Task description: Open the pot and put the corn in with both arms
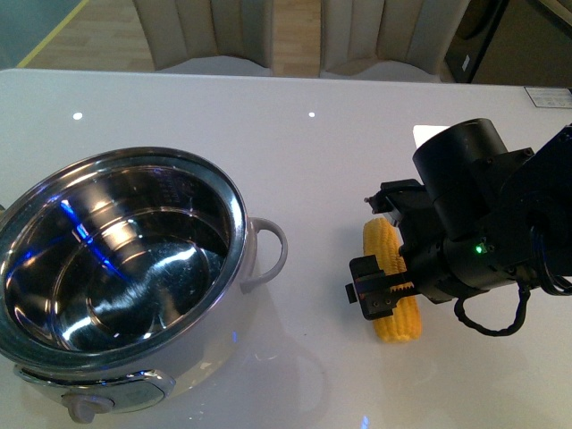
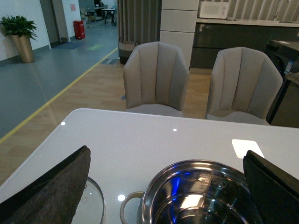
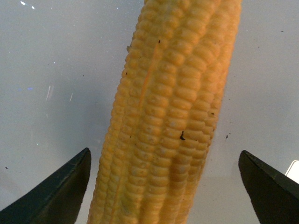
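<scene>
Counter (image 1: 313, 152) fills most of my front view, white and glossy, with small ceiling lights mirrored in it. Past its far edge stand two grey padded chairs (image 2: 156, 77), side by side on a wooden floor.

The pot (image 1: 125, 259) sits at the near left corner of the counter. It has no lid on, and its shiny steel inside shows blue and white glints and nothing in it. Its cream loop handle (image 1: 273, 255) points toward the right edge of the counter, and its knob (image 1: 85, 409) faces the near edge.

My right arm (image 1: 500, 223) reaches in from the right edge, black and boxy, with a green light lit on its body. My right claw (image 1: 380, 250) is spread wide across the corn (image 1: 398, 317), one finger on each side. In the right wrist view bare counter shows between each finger and the cob, so I am not touching it.

My left claw (image 2: 167, 151) is also spread wide and holds nothing. It hangs above the near rim of the pot and looks toward the far edge of the counter.

A glass lid (image 2: 93, 205) lies flat on the counter just beside the pot, partly hidden by one of my left fingers (image 2: 56, 186).

The corn lies on the counter well to the right of the pot, its length running from near edge to far edge.

A small white card (image 2: 247, 148) lies toward the far right of the counter.
</scene>
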`<action>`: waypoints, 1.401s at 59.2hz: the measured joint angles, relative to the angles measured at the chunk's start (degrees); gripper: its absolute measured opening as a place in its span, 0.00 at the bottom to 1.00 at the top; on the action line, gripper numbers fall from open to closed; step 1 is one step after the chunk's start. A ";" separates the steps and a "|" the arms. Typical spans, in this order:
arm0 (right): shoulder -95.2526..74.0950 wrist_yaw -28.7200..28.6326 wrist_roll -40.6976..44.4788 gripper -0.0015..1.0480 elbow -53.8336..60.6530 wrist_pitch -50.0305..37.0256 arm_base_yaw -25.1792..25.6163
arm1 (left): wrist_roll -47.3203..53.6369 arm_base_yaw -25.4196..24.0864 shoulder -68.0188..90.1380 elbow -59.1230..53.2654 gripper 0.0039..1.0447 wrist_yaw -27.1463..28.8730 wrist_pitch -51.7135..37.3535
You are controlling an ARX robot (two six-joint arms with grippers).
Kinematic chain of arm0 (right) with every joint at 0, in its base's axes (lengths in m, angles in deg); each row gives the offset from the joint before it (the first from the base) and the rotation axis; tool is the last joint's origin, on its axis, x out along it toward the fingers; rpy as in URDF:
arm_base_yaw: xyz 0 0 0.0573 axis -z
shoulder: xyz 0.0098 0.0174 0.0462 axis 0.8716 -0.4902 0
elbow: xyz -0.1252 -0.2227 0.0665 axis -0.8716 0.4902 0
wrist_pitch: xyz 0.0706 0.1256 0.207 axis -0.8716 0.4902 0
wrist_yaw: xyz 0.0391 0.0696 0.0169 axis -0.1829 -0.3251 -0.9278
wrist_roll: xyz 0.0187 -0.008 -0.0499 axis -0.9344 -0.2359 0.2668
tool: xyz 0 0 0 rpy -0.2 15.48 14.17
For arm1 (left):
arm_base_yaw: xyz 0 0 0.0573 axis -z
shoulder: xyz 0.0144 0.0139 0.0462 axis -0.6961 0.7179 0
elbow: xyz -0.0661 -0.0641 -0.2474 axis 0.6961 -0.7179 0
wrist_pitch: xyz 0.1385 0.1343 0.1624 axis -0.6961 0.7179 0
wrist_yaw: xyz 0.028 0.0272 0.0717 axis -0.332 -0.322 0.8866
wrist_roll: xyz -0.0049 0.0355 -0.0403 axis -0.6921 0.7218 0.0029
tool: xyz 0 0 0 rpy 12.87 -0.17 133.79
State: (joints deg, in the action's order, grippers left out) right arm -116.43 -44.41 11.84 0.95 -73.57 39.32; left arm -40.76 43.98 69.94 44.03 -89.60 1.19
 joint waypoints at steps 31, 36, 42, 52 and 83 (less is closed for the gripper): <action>7.96 -5.53 2.67 0.23 5.46 -0.94 1.40 | 0.00 0.00 0.00 0.00 0.93 -0.02 0.00; 14.58 -7.52 2.23 0.22 6.99 -0.98 1.84 | 0.00 0.00 0.00 0.00 0.93 -0.02 0.00; 21.00 -9.84 1.31 0.22 7.74 -0.52 1.84 | 0.00 0.00 0.00 0.00 0.93 -0.02 0.00; 28.28 -12.55 -1.75 0.23 7.28 1.25 1.09 | 0.00 0.00 0.00 0.02 0.93 -0.02 0.00; 26.10 -13.81 -13.00 0.32 -4.07 3.41 -7.91 | 0.00 0.00 0.00 0.00 0.93 -0.02 0.00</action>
State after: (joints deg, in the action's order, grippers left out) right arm -90.33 -58.22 -1.17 -3.11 -70.16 31.41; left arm -40.76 43.98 69.94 44.03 -89.62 1.19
